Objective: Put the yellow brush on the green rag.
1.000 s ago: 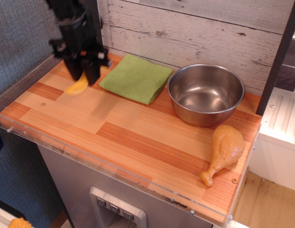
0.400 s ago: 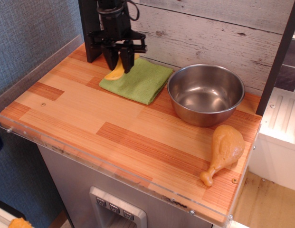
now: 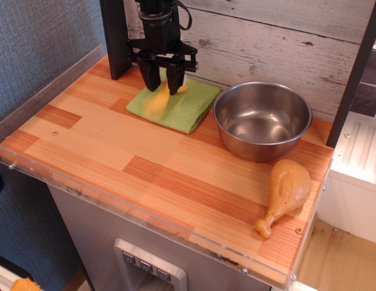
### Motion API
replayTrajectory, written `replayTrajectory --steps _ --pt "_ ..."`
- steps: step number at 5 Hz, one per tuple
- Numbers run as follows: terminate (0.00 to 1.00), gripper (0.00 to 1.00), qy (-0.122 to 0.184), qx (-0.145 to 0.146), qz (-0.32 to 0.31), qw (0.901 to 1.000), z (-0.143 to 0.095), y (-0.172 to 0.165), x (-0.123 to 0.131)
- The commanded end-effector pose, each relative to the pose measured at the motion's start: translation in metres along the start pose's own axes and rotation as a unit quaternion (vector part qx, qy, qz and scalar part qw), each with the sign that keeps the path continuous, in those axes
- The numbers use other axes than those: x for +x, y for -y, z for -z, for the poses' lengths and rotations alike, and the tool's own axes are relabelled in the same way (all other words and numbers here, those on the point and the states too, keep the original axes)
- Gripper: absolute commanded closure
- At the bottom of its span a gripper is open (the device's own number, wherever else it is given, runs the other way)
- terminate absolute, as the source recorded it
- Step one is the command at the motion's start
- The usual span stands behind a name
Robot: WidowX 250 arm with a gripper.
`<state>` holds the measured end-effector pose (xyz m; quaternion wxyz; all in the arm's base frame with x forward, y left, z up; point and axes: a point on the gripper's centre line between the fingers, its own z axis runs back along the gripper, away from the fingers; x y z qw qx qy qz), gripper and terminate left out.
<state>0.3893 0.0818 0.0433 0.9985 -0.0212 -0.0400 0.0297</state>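
The green rag (image 3: 186, 104) lies flat at the back of the wooden counter, left of the steel bowl. My gripper (image 3: 163, 90) hangs just above the rag's back left part, fingers pointing down and slightly apart. The yellow brush (image 3: 155, 104) shows as a blurred yellow streak below the fingertips, over the rag's left half. A small yellow end of it shows beside the right finger. It looks loose from the fingers, dropping onto the cloth.
A steel bowl (image 3: 262, 119) stands right of the rag. A tan toy drumstick (image 3: 286, 193) lies near the front right corner. A dark post (image 3: 114, 36) and the plank wall stand behind. A clear lip edges the counter (image 3: 85, 145).
My gripper carried the brush from the counter's back left to over the rag. The brush now sits lower against the fingertips and is blurred, slipping out of them.
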Motion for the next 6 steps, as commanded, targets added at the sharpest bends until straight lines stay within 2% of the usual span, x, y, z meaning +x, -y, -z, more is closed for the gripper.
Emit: replayTrajectory --steps 1,2,3,5,6 --pt "0.00 0.00 0.049 0.010 0.015 0.9987 -0.044 -0.009 -0.013" --pt "0.00 0.00 0.031 0.022 -0.005 0.9993 -0.054 -0.019 -0.045" --pt "0.00 0.00 0.020 0.029 -0.006 0.9994 -0.051 -0.024 -0.062" --pt "0.00 0.00 0.012 0.037 0.000 0.9993 -0.047 -0.029 -0.070" --pt "1.00 0.00 0.012 0.037 0.000 0.9993 -0.047 -0.029 -0.070"
